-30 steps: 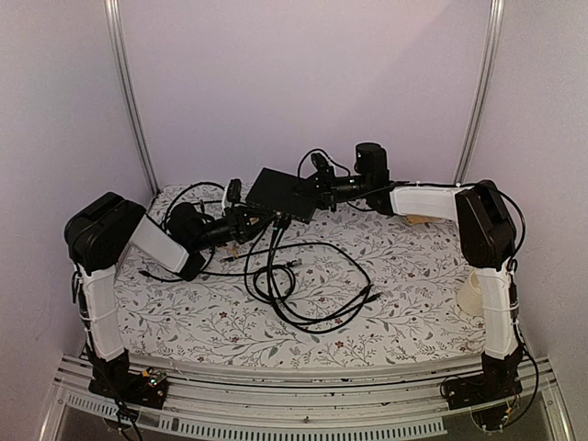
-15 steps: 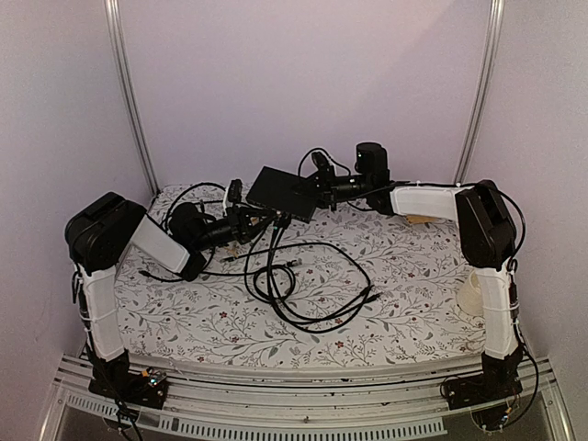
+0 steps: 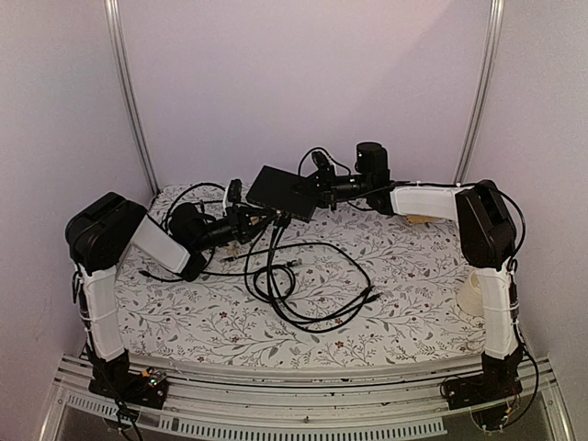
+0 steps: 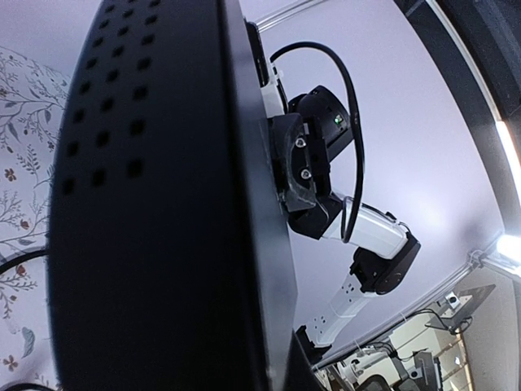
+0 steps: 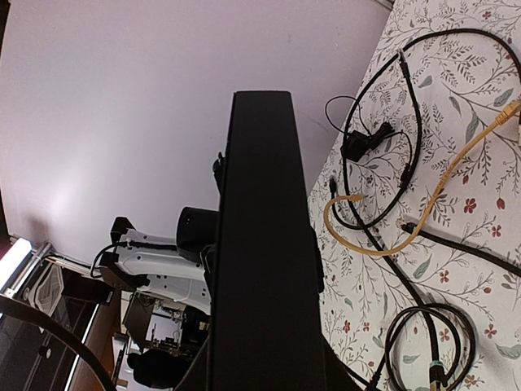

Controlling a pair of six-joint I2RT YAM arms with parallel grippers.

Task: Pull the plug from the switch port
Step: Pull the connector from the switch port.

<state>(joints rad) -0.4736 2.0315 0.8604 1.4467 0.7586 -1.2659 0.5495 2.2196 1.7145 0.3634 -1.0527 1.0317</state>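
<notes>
The right tool (image 3: 315,190) grips the switch (image 3: 280,191). I cannot tell if the left tool (image 3: 262,219) pinches the plug (image 3: 278,219) just ahead; a weak pinch could slip.

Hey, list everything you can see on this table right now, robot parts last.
switch: one, black, tilted up at the back of the table
cables: several, black, looped mid-table
yellow cable: one, yellow, among the black ones
cream object: one, cream, right edge beside the right arm
tablecloth: one, white floral, covering the table
left gripper: one, black, at the switch's near edge
right gripper: one, black, clamped on the switch
</notes>
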